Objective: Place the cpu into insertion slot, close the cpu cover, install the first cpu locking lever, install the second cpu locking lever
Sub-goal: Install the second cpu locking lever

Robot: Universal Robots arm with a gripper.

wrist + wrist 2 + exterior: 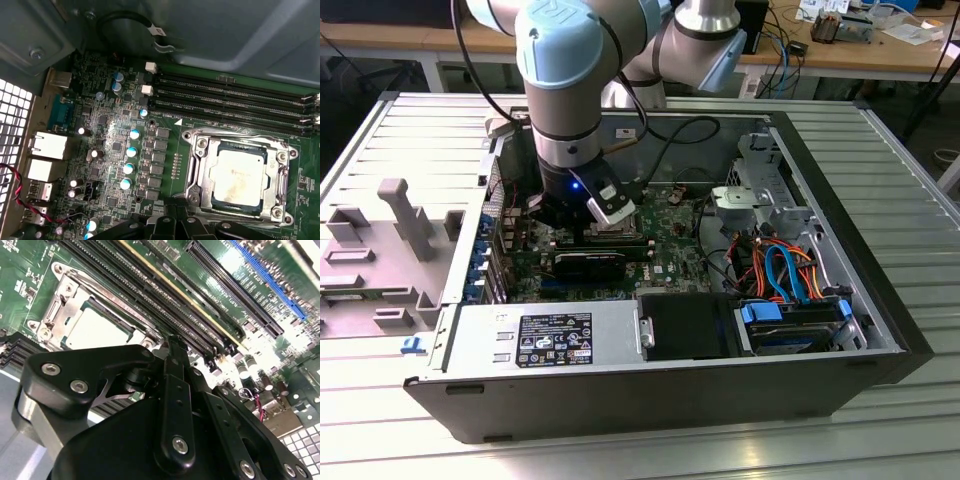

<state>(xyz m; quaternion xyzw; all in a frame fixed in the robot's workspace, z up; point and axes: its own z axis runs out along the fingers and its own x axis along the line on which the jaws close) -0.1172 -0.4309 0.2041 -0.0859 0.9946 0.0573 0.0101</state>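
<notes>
Fingers (172,347) in the second wrist view look pressed together, empty, just beside the cpu (97,330) seated in the insertion slot (55,300). First wrist view: cpu cover (197,167), thin stiff metal, frames the chip; memory slots (230,100) crowd alongside.

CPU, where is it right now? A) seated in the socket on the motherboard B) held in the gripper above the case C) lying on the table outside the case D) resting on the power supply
A: in both wrist views the cpu sits flat inside the insertion slot, its dull silver top framed by the cpu cover, beside the memory slots.
</notes>
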